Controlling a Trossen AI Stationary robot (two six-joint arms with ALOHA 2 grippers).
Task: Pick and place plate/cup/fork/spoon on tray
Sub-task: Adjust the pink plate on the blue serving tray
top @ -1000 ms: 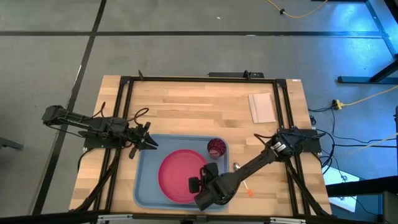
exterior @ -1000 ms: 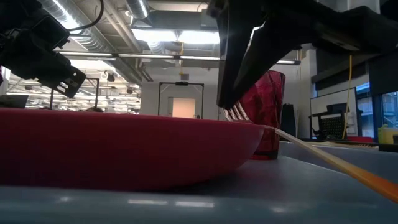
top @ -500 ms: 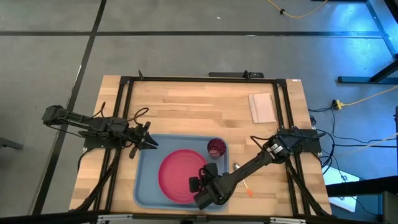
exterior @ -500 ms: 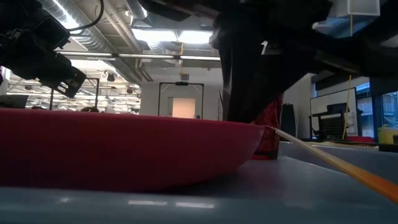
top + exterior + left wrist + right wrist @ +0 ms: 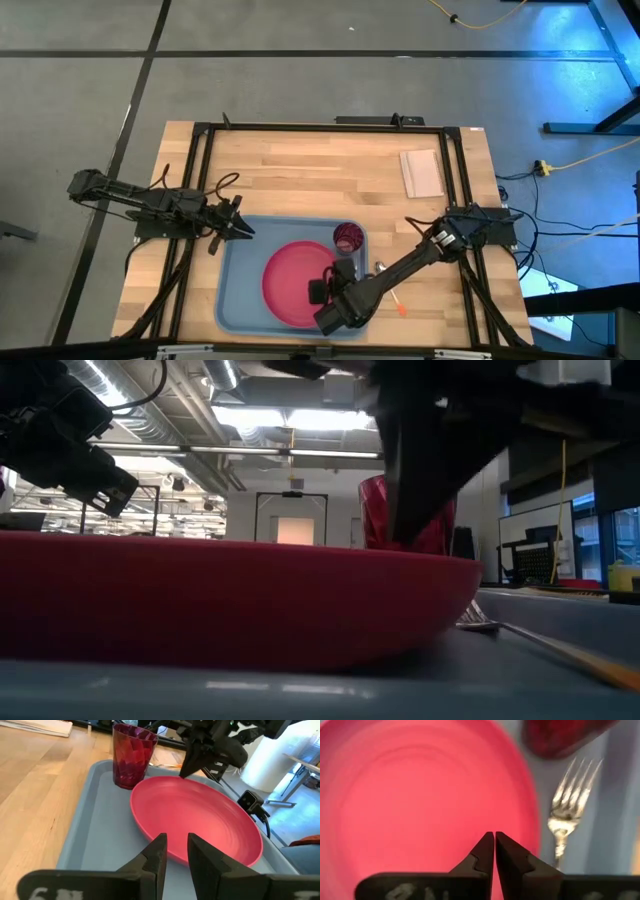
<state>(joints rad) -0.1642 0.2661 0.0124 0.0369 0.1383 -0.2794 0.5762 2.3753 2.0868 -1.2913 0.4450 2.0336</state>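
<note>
The pink-red plate (image 5: 295,285) lies in the light blue tray (image 5: 235,295). The dark red cup (image 5: 347,238) stands upright at the tray's far right corner. The fork (image 5: 565,807) lies on the tray floor between the plate and the tray's right rim, tines toward the cup. The spoon (image 5: 380,267) lies on the table just right of the tray. My right gripper (image 5: 338,276) is shut, its tips over the plate's right part (image 5: 494,836). My left gripper (image 5: 246,232) hovers over the tray's far left corner, a little open and empty (image 5: 177,838). My right gripper has its shut fingertips (image 5: 183,773) down on the plate's upper face, just inside its right rim (image 5: 192,779), near the cup. The fingers slant down from the table's near right. The plate lies flat on the tray floor.
A small pale sheet (image 5: 422,172) lies on the wood at the far right. A black frame (image 5: 320,127) runs round the tabletop. The wood behind the tray, toward the far edge, is bare.
My right gripper has moved a little toward the table's right edge, and the plate has slid that way on the tray. The fork's tines, earlier up at the plate's rim, now lie on the tray floor beside the plate.
</note>
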